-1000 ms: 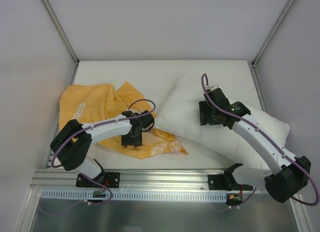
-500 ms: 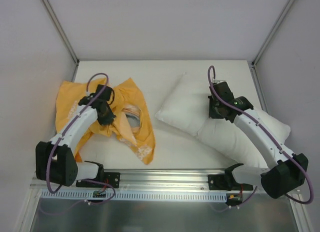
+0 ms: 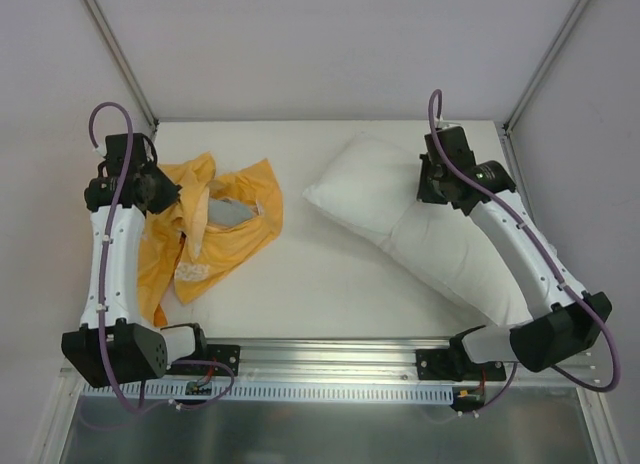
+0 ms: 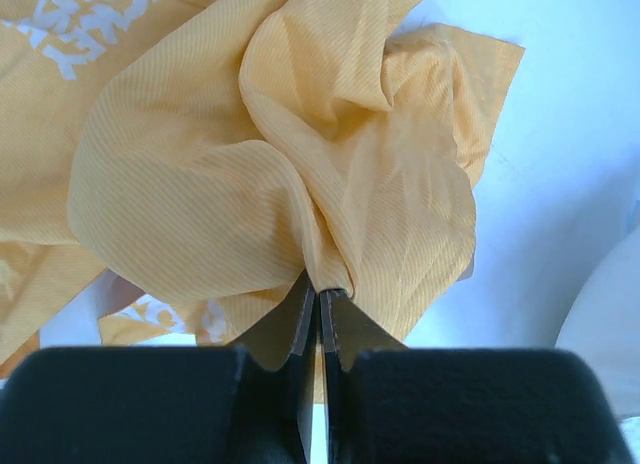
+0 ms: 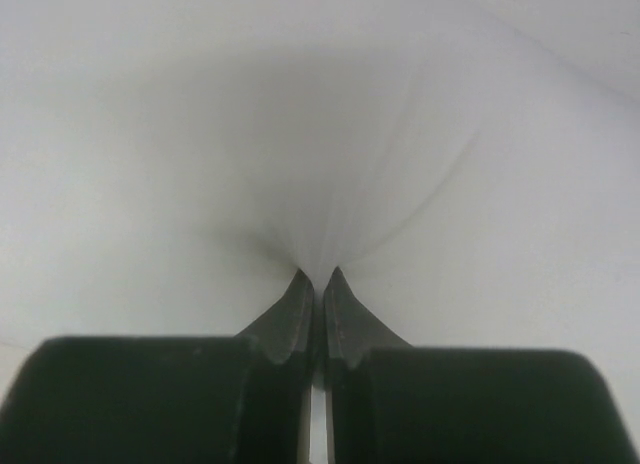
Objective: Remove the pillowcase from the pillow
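Orange cloth first: the pillowcase [image 3: 215, 234] lies crumpled in the left half of the top view, on the white table [image 3: 320, 284]. It is fully off the pillow [image 3: 400, 224] and apart from it, w/ a strip of bare tabletop btwn them. Its mouth gapes upward, pale inside showing; small white logos [image 3: 195, 271] show on the fold toward the lower left.

One edge runs to the upper left of the frame, where the left gripper [image 3: 168, 192] has it. In the left wrist view the fingers are pressed together w/ a bunched fold of orange fabric pinched btwn the tips, and the rest of the cloth billows above them.

The pillow sits in the right half, plump and plain white, running diagonally from top centre down to the lower right, partly under the right arm [image 3: 520, 254]. The right gripper [image 3: 432, 192] is on its upper end — the right wrist view shows the fingers closed tight on a pucker of white cover, creases fanning out from the tips.

A metal rail [image 3: 330, 356] runs along the bottom of the frame.
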Available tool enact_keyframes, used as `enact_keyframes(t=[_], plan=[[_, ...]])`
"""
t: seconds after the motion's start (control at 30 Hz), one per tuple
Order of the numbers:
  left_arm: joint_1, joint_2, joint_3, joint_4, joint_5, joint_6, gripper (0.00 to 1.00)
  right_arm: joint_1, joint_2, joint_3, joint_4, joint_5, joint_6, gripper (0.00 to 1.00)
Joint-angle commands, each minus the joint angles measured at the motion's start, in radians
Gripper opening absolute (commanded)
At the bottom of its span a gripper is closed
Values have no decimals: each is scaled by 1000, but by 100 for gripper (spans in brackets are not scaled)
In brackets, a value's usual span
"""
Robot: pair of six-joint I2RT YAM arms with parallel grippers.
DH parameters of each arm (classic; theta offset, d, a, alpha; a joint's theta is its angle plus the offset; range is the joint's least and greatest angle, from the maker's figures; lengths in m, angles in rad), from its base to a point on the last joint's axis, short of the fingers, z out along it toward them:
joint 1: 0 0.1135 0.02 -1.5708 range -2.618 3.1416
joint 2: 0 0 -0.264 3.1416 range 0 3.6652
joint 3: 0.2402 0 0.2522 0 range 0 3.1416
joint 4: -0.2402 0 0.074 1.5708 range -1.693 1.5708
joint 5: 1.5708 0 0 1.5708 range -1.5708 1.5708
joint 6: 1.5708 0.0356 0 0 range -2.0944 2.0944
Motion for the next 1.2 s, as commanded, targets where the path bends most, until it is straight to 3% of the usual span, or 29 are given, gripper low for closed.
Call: enact_keyframes(t=[0.0, 0.03, 0.07, 0.13, 0.17, 0.2, 0.3, 0.33, 0.37, 0.43, 0.53, 0.83, 0.93, 1.17], plan=[[22, 12, 48, -39, 71, 34, 1, -5, 29, 130, 77, 21, 38, 1], [25, 15, 51, -39, 75, 39, 6, -5, 43, 141, 86, 21, 41, 1], [26, 19, 51, -38, 91, 41, 38, -5, 78, 159, 101, 27, 52, 1], [28, 24, 54, -41, 114, 56, 81, -5, 126, 184, 104, 36, 54, 1], [26, 27, 55, -44, 134, 63, 95, -7, 153, 211, 104, 33, 54, 1], [25, 28, 63, -47, 140, 68, 99, -8, 210, 222, 106, 26, 42, 1], [26, 16, 83, -67, 132, 90, 99, -10, 293, 299, 40, -46, 25, 38], [26, 10, 89, -79, 122, 103, 99, -8, 305, 302, 29, -71, 25, 66], [26, -2, 94, -84, 111, 111, 99, -8, 296, 296, 34, -80, 26, 78], [26, -16, 105, -91, 89, 128, 99, -8, 237, 246, 57, -88, 29, 93], [25, -42, 103, -102, 97, 137, 99, -8, 167, 207, 61, -64, 26, 99], [13, -140, 6, -99, 134, 153, 99, -16, -167, 29, 34, 87, -6, 96], [-30, -175, -21, -99, 154, 151, 99, -14, -279, -67, 29, 159, -3, 96], [-259, -234, -70, -91, 115, 151, 99, -16, -452, -178, -41, 282, -5, 96]])
